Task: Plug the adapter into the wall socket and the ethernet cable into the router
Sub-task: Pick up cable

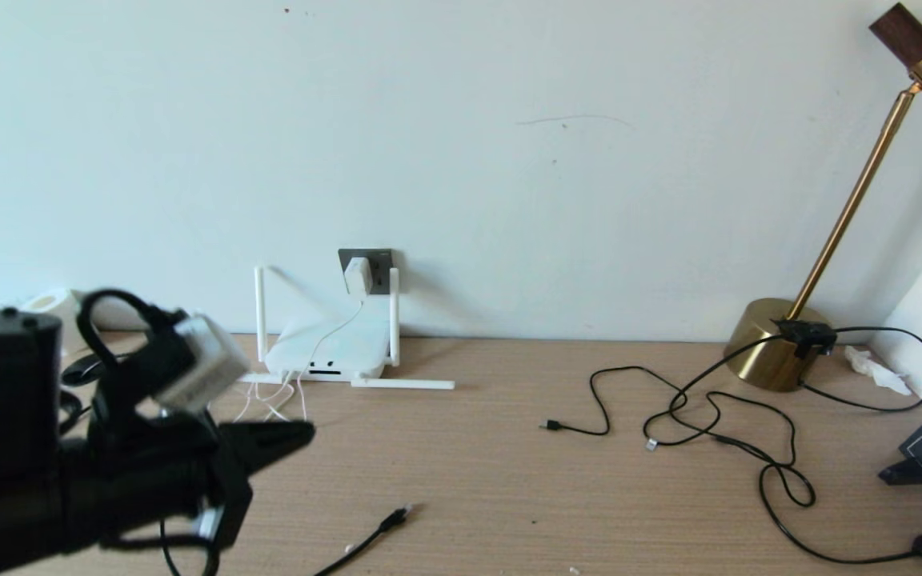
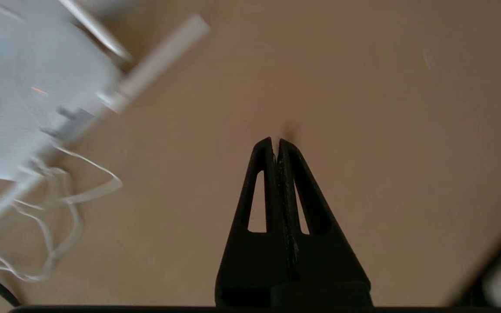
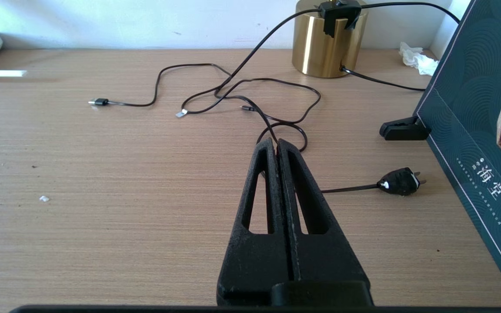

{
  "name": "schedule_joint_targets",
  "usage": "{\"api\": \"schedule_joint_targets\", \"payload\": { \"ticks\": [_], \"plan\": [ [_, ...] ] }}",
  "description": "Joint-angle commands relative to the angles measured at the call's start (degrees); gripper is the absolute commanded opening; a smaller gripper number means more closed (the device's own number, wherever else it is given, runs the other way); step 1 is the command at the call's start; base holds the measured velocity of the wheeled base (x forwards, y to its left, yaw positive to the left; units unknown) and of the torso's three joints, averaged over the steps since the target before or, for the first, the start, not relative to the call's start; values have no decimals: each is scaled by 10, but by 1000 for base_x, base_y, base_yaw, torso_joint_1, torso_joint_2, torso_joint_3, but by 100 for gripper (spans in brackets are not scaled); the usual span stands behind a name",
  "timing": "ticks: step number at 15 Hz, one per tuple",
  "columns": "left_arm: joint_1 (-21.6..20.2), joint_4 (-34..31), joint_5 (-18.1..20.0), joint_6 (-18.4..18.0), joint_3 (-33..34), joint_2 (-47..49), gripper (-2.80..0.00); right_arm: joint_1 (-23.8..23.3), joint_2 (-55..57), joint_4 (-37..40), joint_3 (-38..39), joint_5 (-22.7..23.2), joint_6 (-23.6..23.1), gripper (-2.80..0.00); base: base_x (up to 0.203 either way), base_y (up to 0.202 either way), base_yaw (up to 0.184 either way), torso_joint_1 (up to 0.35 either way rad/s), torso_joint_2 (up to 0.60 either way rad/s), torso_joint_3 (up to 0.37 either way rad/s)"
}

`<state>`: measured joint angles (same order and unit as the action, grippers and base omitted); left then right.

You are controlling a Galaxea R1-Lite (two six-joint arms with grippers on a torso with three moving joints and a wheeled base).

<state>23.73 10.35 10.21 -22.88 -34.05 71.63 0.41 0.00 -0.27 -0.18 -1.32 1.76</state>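
Left gripper (image 1: 301, 436), raised low over the desk (image 1: 509, 480) with its jaws pressed together on nothing; the left wrist view shows the 2 fingers (image 2: 263, 174) meeting over bare wood. Beyond and a little to the side of the fingertips sits the router (image 1: 337, 348), 2 of its antennas upright and 2 lying flat. Above and behind it, on the wall, the adapter (image 1: 356, 276) is already seated in the wall socket (image 1: 377, 260), its thin white cord (image 1: 269, 400) trailing down past the router to the desk. That half of the task reads as finished.

The ethernet cable (image 1: 377, 532) lies on the desk just ahead of the claw and nearer the viewer than the router, its plug end apart from the ports. The step in hand is therefore judged to be the cable pickup. The next move calls for opening the jaws, dropping onto the cable just behind its plug, then lining the plug up level with the router's front edge.

Right gripper (image 3: 276, 145), likewise clenched and empty, parked over the desk near the thin black lamp cables (image 3: 242, 100).
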Motion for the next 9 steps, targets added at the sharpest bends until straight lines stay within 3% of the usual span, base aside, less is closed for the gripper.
{"api": "schedule_joint_targets", "payload": {
  "ticks": [1, 2, 6, 9],
  "plan": [
    [34, -68, 2, -44, 31, 20, -280, 0, 1, 0, 0, 0, 0, -280, 0, 0, 0, 0, 0, 0],
    [42, -64, 2, -55, 35, 67, 0, 0, 1, 0, 0, 0, -1, -280, 0, 0, 0, 0, 0, 0],
    [64, 43, -24, -76, 42, 236, 0, 0, 1, 0, 0, 0, -1, -280, 0, 0, 0, 0, 0, 0],
    [77, 78, -37, -82, 29, 314, 0, 0, 1, -1, 0, 0, -1, -280, 0, 0, 0, 0, 0, 0]
  ]
}}
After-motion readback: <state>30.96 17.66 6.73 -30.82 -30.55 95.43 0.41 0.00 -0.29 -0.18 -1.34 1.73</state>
